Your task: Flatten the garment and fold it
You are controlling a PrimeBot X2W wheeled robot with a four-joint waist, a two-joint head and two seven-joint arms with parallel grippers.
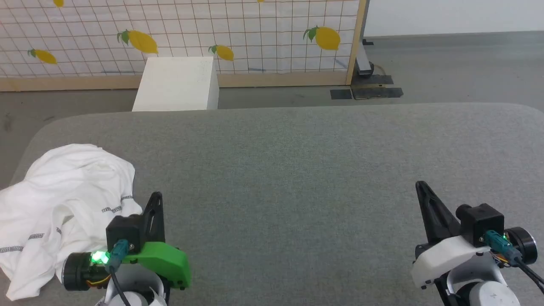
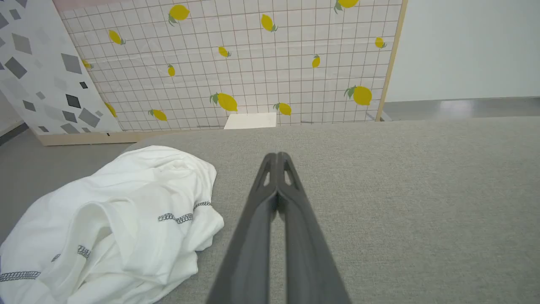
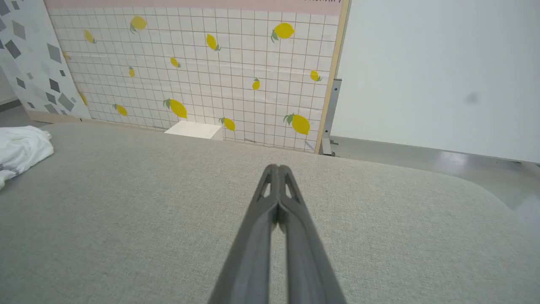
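The garment [image 1: 63, 199] is a white shirt with grey zigzag stitching, lying crumpled in a heap at the near left of the grey padded table [image 1: 297, 170]. It also fills the lower left of the left wrist view [image 2: 118, 223] and peeks in at the left edge of the right wrist view [image 3: 19, 147]. My left gripper [image 1: 157, 196] is shut and empty, hovering just right of the heap without touching it; its fingertips [image 2: 277, 157] are pressed together. My right gripper [image 1: 420, 185] is shut and empty too, far from the shirt at the near right, tips [image 3: 277, 169] together.
A white rectangular box [image 1: 178, 85] stands on the floor behind the table's far edge, against a lemon-patterned grid panel [image 1: 255, 38]. A metal stand base [image 1: 365, 72] sits on the grey floor at the panel's right end. The table's corners are rounded.
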